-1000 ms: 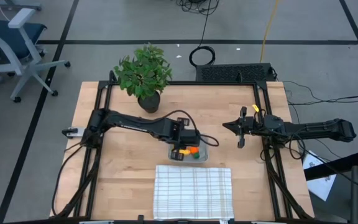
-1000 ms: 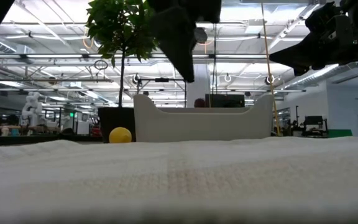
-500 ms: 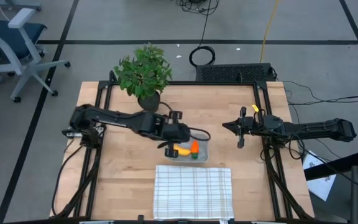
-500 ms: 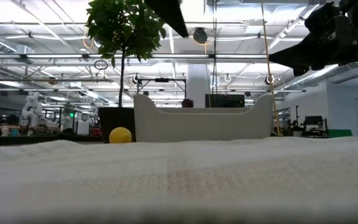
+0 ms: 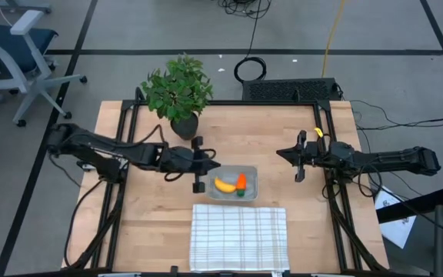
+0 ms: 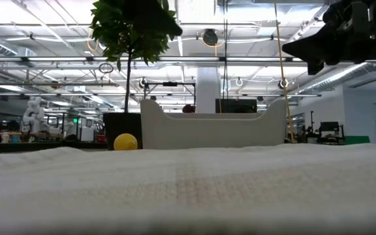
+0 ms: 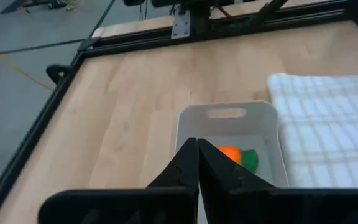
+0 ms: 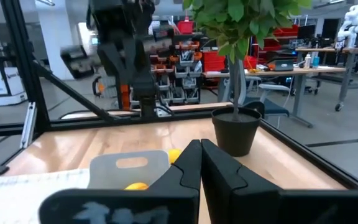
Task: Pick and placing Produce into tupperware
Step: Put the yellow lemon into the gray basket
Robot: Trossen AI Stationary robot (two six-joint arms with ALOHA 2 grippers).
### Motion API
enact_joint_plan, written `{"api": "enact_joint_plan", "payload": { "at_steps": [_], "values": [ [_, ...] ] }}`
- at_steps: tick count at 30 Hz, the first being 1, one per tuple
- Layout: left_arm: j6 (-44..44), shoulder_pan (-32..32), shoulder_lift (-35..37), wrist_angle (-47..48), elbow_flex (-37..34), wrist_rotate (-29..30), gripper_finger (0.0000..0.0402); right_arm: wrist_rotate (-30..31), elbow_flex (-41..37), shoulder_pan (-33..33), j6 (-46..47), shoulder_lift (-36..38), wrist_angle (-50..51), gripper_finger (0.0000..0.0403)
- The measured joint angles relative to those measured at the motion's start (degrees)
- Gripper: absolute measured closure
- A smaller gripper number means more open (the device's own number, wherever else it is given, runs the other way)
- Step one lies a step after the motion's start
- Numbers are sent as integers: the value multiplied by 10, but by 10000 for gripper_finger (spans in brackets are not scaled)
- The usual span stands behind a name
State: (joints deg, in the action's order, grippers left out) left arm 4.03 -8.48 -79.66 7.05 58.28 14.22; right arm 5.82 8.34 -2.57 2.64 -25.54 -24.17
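The clear tupperware (image 5: 250, 176) sits mid-table just beyond the cloth, and shows white in the low view (image 6: 214, 130). Inside it lie the yellow banana (image 5: 223, 185) and the orange carrot (image 5: 241, 183) with its green top (image 7: 248, 160). The lemon (image 6: 126, 141) rests on the table at the container's left side; the left arm hides it in the high view. My left gripper (image 5: 215, 165) hovers shut above the container's left end (image 7: 197, 146). My right gripper (image 5: 279, 153) waits shut at the right, raised (image 8: 201, 146).
A white checked cloth (image 5: 239, 237) covers the table's near middle and fills the low view's foreground. A potted plant (image 5: 177, 88) stands at the far left edge, its dark pot (image 8: 236, 130) beyond the container. Bare wood lies between the container and my right gripper.
My left gripper has risen from over the tupperware and drawn back toward the table's left edge, nearly leaving the low view. The banana and carrot, partly covered before, now lie uncovered in the container. The right arm rose slightly.
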Motion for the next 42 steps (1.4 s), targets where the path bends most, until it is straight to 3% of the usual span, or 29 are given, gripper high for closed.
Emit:
{"api": "enact_joint_plan", "payload": {
  "at_steps": [4, 7, 11, 16, 23, 28, 34, 42],
  "values": [
    [27, -18, 39, -88, -62, 14, 401, -10, 0, 0, 6, 4, -5, 403],
    [50, -27, 89, -100, -111, 61, 401, -32, 0, 0, 6, 14, -9, 403],
    [29, -8, 187, -114, -168, 82, 401, -33, 0, 1, 4, 30, 7, 403],
    [8, 20, 295, -197, -263, 28, 401, -33, 0, 1, 0, 42, 13, 403],
    [28, 36, 345, -311, -417, 9, 401, -32, 0, 0, 14, 41, 13, 403],
    [55, 55, 384, -286, -445, -55, 401, -31, 0, 0, 1, 46, 9, 403],
    [49, 56, 468, -221, -446, -54, 401, -31, 0, 0, 0, 63, 29, 403],
    [45, 56, 479, -160, -447, -47, 401, -31, 0, 0, -3, 66, 34, 403]
  ]
}}
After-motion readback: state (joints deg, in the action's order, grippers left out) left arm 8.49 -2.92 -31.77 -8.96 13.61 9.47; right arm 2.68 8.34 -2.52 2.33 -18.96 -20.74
